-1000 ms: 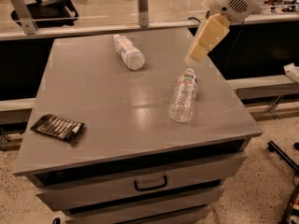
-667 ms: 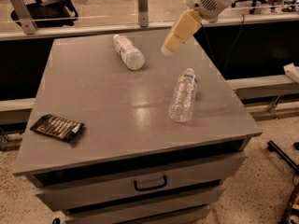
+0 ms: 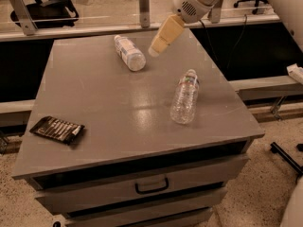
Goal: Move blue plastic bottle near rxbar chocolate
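Note:
The blue plastic bottle lies on its side at the back of the grey cabinet top, with a wide white and pale-blue label. The rxbar chocolate, a flat dark bar with white lettering, lies near the front left edge. My gripper hangs in the air just right of the blue bottle, its cream fingers pointing down and left, apart from the bottle and holding nothing.
A clear ribbed bottle with a red-marked label lies on the right half of the top. The cabinet has a drawer with a handle below. A glass rail runs behind the cabinet.
My gripper has moved left across the back of the cabinet, from above the right edge to just beside the blue bottle. The bottles and bar have not moved.

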Robot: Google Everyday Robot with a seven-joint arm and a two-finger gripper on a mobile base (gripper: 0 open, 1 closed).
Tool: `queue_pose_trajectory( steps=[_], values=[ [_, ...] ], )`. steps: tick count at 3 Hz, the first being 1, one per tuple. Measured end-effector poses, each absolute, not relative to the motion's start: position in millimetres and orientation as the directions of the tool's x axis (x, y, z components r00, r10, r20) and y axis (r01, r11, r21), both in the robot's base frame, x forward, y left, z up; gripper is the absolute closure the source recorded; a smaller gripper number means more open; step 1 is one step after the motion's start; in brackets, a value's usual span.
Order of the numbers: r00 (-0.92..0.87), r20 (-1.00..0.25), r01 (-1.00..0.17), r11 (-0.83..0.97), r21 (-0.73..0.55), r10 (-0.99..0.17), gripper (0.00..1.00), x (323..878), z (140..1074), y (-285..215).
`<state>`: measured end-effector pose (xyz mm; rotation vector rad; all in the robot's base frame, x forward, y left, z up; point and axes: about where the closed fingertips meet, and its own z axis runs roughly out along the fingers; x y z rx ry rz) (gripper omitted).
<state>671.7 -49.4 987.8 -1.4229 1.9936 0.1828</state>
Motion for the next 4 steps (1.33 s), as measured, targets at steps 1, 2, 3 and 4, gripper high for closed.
queue_pose_trajectory(
  steps=[1,2,3,4],
  values=[
    [-0.185,-0.612,-0.884,0.402,-0.238,-0.769,0.0,681,983,-40],
    [-0.22,-0.649,-0.872,0.445,-0.204,-0.729,0.0,703,972,-21],
    [-0.268,-0.657,-0.844,0.5,-0.192,-0.705,0.0,728,959,3],
    [-0.314,-0.659,-0.82,0.545,-0.176,-0.683,0.0,747,944,32]
  ],
)
